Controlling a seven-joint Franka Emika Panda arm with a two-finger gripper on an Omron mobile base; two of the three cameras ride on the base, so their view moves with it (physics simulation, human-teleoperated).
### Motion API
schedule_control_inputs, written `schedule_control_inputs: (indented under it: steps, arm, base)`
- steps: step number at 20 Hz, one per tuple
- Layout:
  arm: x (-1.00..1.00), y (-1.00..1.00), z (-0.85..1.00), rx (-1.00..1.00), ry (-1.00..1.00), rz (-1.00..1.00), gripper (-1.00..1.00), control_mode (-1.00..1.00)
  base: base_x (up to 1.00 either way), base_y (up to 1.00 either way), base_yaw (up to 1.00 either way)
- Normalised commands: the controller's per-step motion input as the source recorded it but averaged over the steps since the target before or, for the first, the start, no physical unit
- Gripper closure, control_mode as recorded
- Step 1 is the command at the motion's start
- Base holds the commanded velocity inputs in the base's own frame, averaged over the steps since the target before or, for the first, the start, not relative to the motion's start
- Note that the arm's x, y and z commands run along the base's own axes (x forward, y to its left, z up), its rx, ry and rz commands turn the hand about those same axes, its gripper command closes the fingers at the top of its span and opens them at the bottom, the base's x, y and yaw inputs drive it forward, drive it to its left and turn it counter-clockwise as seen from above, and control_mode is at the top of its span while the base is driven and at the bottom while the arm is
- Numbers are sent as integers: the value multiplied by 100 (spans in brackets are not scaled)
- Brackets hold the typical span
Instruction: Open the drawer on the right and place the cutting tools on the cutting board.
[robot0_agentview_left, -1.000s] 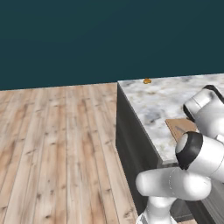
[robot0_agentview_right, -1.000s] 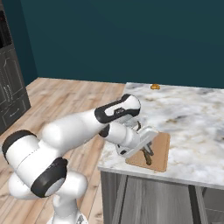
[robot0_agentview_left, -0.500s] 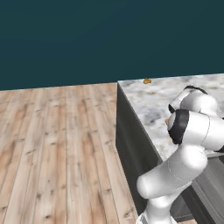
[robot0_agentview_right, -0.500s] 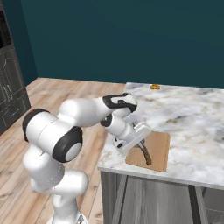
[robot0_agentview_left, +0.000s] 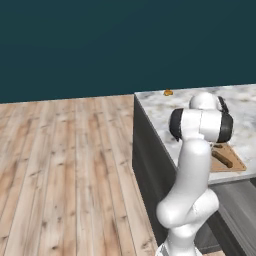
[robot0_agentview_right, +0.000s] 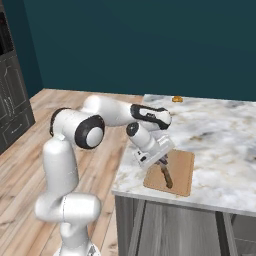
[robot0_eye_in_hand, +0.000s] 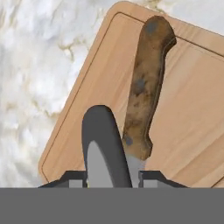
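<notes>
I'm looking at the thin tan wooden cutting board (robot0_eye_in_hand: 183, 113) lying flat on the marble counter (robot0_agentview_right: 225, 125), stiff and light. On it, a knife with a mottled brown wooden handle (robot0_eye_in_hand: 143, 87), rigid, best taken mid-handle. My two-finger gripper (robot0_agentview_right: 159, 159) is hovering above; I cannot tell its opening. No writing is showing anywhere.

Even, flat light all round here, bright on the marble bench (robot0_agentview_right: 215, 130) and the wooden floor (robot0_agentview_left: 60, 165), with the teal wall (robot0_agentview_right: 150, 45) sitting darker behind. Shadows are faint and soft, just a dim shade under the arm on the cutting board (robot0_agentview_right: 180, 172), and no glare anywhere. Up close, the knife handle (robot0_eye_in_hand: 146, 87) looks slightly soft and blocky, while the edges stay straight, no bending.
</notes>
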Motion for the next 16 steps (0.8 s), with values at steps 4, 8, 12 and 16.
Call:
schedule_control_inputs:
  steps: [4, 8, 12, 16]
  arm:
    - [56, -72, 6, 14, 9, 6, -100, -100]
    - [-43, -46, 82, 20, 0, 0, -100, -100]
    - [-93, -33, 100, 17, -4, 0, -100, -100]
    - [-100, 1, 100, 9, -29, 2, -100, -100]
  base:
    - [0, 0, 0]
    - [0, 0, 0]
    - [0, 0, 0]
    - [0, 0, 0]
